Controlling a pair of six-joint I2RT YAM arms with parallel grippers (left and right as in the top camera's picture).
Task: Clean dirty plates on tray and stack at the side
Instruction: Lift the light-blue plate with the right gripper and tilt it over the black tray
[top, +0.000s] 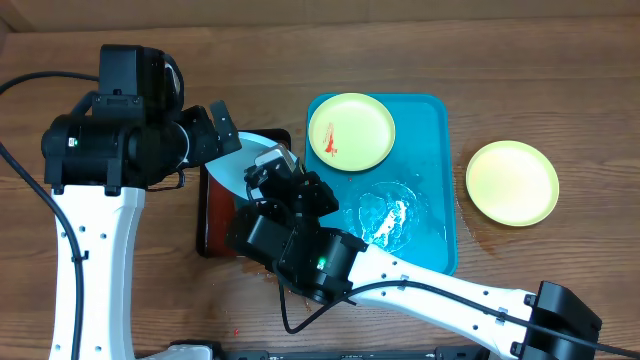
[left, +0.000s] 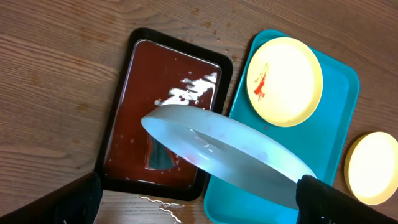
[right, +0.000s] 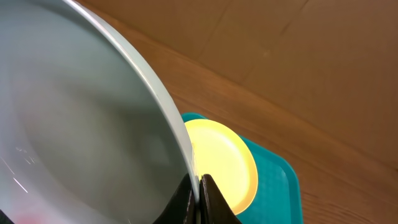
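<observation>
Light-blue plate (top: 250, 165) held tilted, rim-on, above the dark-red tray (left: 124, 124) toward the surface's left edge. The right claw (right: 199, 190) is clamped on its rim. The left claw (left: 202, 186) hangs over it with fingers wide apart, gripping nothing. A bare yellow-green plate (top: 512, 182) lies near the right edge, beyond the turquoise tray (top: 430, 200), whose far-left corner carries a smeared plate (top: 351, 132). Stacking would likely mean a rightward carry across that tray, which suits the right arm.
</observation>
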